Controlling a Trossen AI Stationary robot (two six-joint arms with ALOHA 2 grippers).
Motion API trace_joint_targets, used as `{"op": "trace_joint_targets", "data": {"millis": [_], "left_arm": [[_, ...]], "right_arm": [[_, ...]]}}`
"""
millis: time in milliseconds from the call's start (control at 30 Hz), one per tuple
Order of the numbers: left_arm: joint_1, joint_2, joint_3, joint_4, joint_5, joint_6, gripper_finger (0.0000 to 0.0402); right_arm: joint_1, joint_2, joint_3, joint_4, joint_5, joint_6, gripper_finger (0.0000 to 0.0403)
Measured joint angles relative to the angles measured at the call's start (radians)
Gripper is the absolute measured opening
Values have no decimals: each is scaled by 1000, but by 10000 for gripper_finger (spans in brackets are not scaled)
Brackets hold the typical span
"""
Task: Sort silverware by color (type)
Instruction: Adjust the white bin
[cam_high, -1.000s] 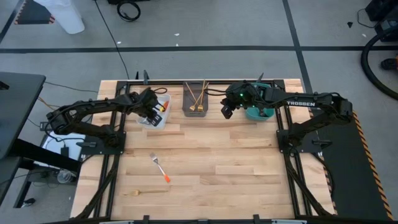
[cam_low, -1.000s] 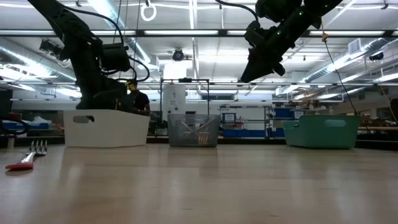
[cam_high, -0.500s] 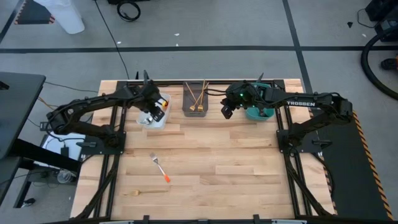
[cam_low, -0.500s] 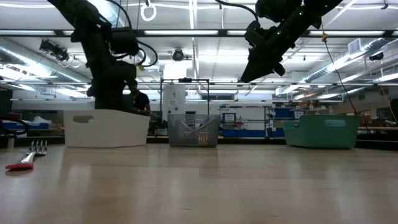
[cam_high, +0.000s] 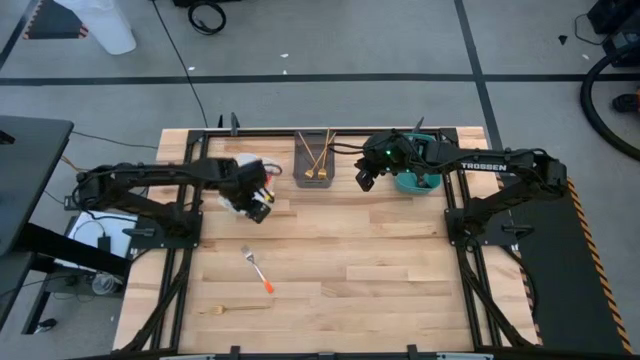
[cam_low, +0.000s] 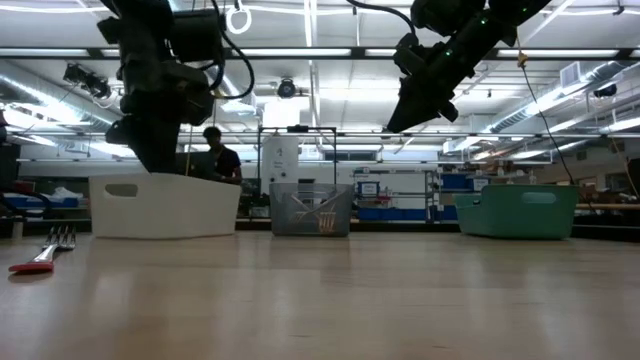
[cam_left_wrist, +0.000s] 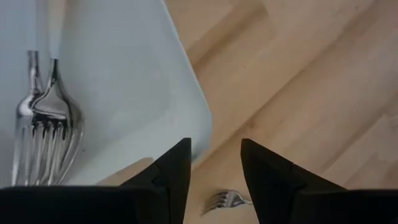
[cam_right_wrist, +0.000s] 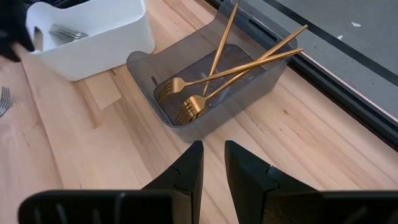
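An orange-handled fork (cam_high: 258, 270) (cam_low: 40, 255) and a gold fork (cam_high: 235, 309) lie flat on the wooden table. Silver fork heads (cam_left_wrist: 46, 124) (cam_right_wrist: 65, 32) lie in the white bin (cam_low: 165, 205) (cam_left_wrist: 112, 74). Gold forks (cam_right_wrist: 211, 81) (cam_high: 315, 160) lean inside the grey bin (cam_right_wrist: 186, 124). My left gripper (cam_high: 258, 205) (cam_left_wrist: 214, 168) is partly open and empty, pointing down over the white bin's near rim. My right gripper (cam_high: 365, 178) (cam_right_wrist: 213, 165) hangs high between the grey bin and the teal bin (cam_high: 415, 180), its fingers a narrow gap apart, holding nothing.
The three bins stand in a row along the table's far edge (cam_high: 330, 130). A fork head (cam_left_wrist: 224, 199) shows on the wood below my left fingers. Bare wood spreads across the table's middle and right (cam_high: 400, 270). A person stands in the room behind (cam_low: 215, 160).
My left gripper has drawn back from above the white bin's inside toward the table's near edge and now stands over the bin's near rim. My right arm has kept still. The forks on the table have not moved.
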Motion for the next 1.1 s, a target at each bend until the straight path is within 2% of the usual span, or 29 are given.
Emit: {"op": "trace_joint_targets", "data": {"millis": [233, 367, 467, 600, 767, 967, 1100], "left_arm": [[-172, 0, 0, -1, -210, -144, 148], [-196, 0, 3, 2, -232, -206, 148], [-218, 0, 31, -4, -238, -198, 148], [-248, 0, 108, -82, -309, -71, 148], [-285, 0, 145, -105, -345, 224, 148], [-318, 0, 79, -143, -340, 426, 148], [-339, 0, 31, -136, -441, 503, 148]], "right_arm": [[0, 0, 0, 11, 0, -51, 77], [0, 0, 0, 23, 0, -84, 77], [0, 0, 0, 23, 0, -106, 77], [0, 0, 0, 23, 0, -130, 77], [0, 0, 0, 23, 0, -143, 77], [0, 0, 0, 23, 0, -141, 77], [0, 0, 0, 23, 0, -134, 77]]}}
